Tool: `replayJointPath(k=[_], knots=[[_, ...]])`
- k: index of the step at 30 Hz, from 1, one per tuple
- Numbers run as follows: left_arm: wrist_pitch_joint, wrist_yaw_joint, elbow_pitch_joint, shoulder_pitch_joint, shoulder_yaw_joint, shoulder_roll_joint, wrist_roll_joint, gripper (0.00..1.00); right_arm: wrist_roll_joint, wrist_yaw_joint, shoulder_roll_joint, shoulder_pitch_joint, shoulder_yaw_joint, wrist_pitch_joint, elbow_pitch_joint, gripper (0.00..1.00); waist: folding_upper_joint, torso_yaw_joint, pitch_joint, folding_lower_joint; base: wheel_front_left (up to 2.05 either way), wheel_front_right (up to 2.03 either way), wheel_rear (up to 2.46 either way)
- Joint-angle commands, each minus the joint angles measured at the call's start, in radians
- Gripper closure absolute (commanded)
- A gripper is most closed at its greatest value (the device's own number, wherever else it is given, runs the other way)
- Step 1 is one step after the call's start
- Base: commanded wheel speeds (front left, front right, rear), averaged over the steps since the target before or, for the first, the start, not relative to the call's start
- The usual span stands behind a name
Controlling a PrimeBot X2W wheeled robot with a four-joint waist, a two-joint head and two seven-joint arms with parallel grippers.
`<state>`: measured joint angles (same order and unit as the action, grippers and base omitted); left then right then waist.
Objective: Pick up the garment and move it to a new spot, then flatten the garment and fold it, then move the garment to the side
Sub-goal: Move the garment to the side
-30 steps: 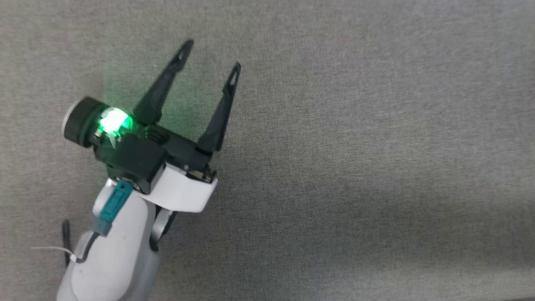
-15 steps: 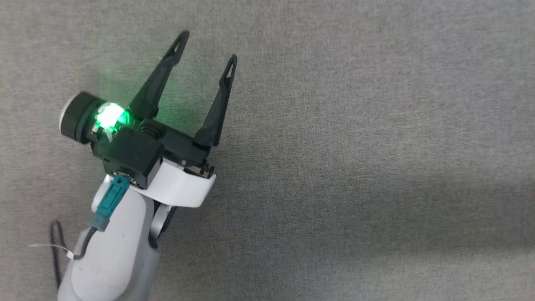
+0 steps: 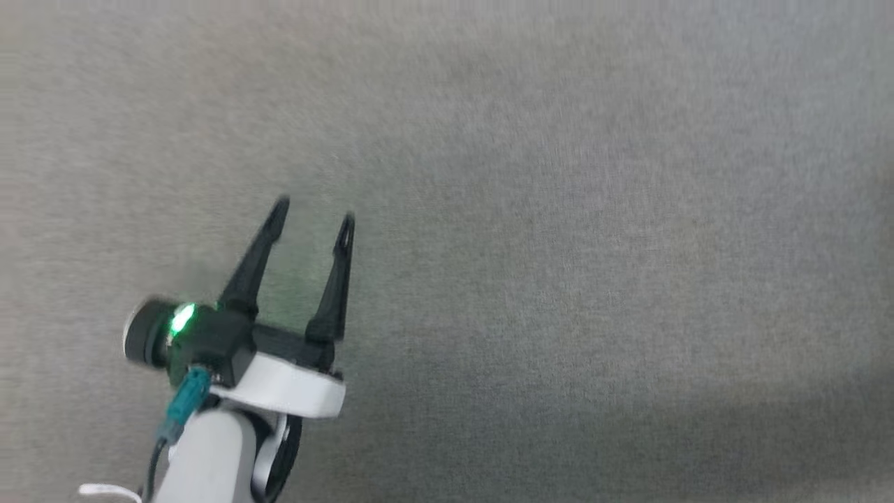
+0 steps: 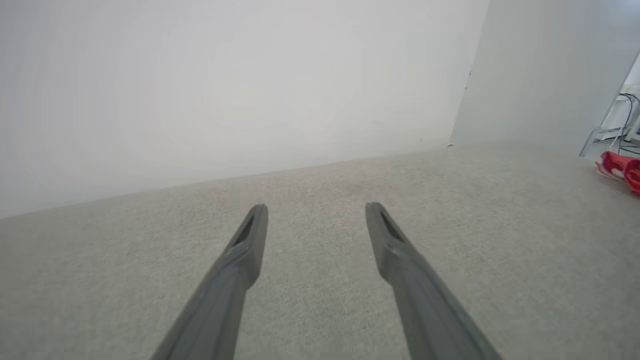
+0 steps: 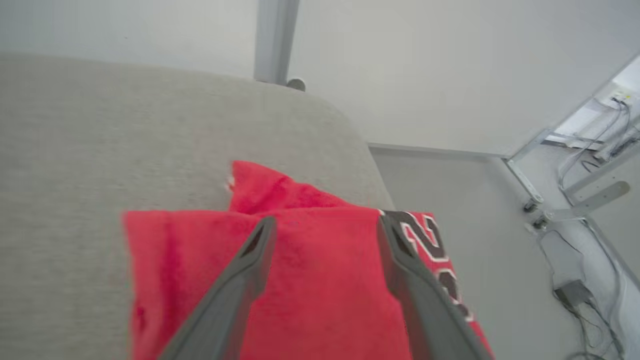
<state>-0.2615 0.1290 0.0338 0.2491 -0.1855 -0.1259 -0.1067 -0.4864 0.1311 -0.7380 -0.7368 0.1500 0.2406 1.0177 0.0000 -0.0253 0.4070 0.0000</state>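
Fingers spread on L gripper (image 3: pixel 313 215) and R gripper (image 5: pixel 326 222); garment (image 5: pixel 175 260) at edge of table (image 3: pixel 594 244).
L gripper: hangs over grey cloth top, head view blurred. R gripper: fingers apart just above the red cloth, not pinching it. Garment lies bunched near table's rounded corner; part w/ black white-outlined digits seems to droop over the edge. L wrist view: garment at far right, well apart from L gripper.

- The left pincer (image 3: pixel 313 212) is above the grey fabric tabletop (image 3: pixel 573 230), its two dark fingers (image 3: pixel 251 265) spread apart.
- A green light (image 3: pixel 183 318) glows at its base.
- A white forearm (image 3: pixel 209 454) sits below.
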Motion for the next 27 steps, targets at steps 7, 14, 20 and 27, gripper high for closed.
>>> replayJointPath(k=[7, 14, 20, 27], knots=[[-0.005, 0.002, 0.065, -0.13, 0.059, 0.02, -0.035, 0.0, -0.047, -0.001, 0.119, 0.142, 0.036, 0.025, -0.132, 0.0, 0.0, 0.084, -0.169, 0.0, 0.0, 0.0, 0.0], [-0.005, 0.002, 0.109, -0.21, 0.098, 0.021, -0.056, 0.0, -0.025, -0.001, 0.227, 0.297, 0.045, 0.024, -0.283, 0.0, 0.0, 0.117, -0.259, 0.0, 0.0, 0.0, 0.0], [-0.005, 0.002, 0.107, -0.282, 0.141, 0.018, -0.079, 0.0, 0.008, -0.001, 0.294, 0.404, 0.004, 0.025, -0.392, 0.0, 0.0, 0.12, -0.339, 0.0, 0.0, 0.0, 0.0], [-0.005, 0.002, 0.09, -0.319, 0.157, 0.002, -0.098, 0.0, 0.027, -0.001, 0.328, 0.495, -0.061, 0.025, -0.523, 0.0, 0.0, 0.127, -0.386, 0.0, 0.0, 0.0, 0.0]])
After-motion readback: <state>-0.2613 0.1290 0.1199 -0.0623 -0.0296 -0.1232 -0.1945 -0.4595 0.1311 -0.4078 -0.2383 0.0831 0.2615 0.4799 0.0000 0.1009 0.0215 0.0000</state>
